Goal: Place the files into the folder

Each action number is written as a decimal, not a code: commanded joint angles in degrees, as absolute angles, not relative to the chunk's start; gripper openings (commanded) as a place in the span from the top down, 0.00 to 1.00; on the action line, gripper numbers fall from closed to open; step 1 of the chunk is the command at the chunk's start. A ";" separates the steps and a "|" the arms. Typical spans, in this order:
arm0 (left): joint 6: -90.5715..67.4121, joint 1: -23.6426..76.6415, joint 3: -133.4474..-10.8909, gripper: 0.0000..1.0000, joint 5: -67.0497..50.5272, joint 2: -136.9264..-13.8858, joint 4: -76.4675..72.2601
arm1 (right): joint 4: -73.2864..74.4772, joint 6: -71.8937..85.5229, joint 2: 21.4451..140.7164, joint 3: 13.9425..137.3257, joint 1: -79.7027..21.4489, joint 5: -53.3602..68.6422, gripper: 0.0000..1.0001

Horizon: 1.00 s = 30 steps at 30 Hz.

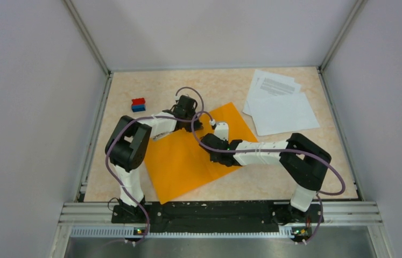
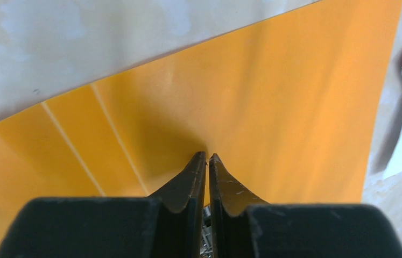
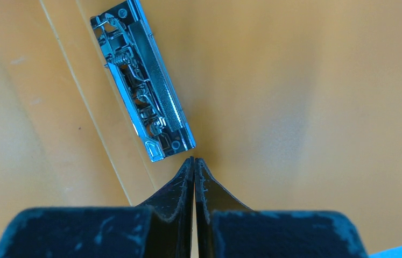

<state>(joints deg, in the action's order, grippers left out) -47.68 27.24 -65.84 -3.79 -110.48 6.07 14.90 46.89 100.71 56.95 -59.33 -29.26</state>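
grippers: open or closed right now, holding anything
Left gripper: closed, tips against the orange folder; grip unclear.
Right gripper: closed, tips by the metal clip inside it; grip unclear.

Table (image 1: 214, 86) with folder (image 1: 182, 161), files (image 1: 282, 107), block (image 1: 138, 104)

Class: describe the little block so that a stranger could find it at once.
Start at the table, then go to its far left part, beyond the orange folder. There sits the block, the only small thing, half red, half blue.
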 commanded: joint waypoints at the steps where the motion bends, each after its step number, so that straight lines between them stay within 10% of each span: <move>1: -43.98 27.63 -63.28 0.82 2.78 -109.85 23.61 | 10.17 45.89 97.02 55.08 -57.24 -24.67 0.99; 13: -48.67 32.75 -62.41 0.62 4.94 -102.59 26.95 | 7.44 45.55 95.75 52.74 -55.46 -21.57 0.99; 30: -52.15 33.33 -63.67 0.74 3.95 -107.21 23.79 | 6.28 43.28 93.20 52.86 -54.93 -19.17 0.97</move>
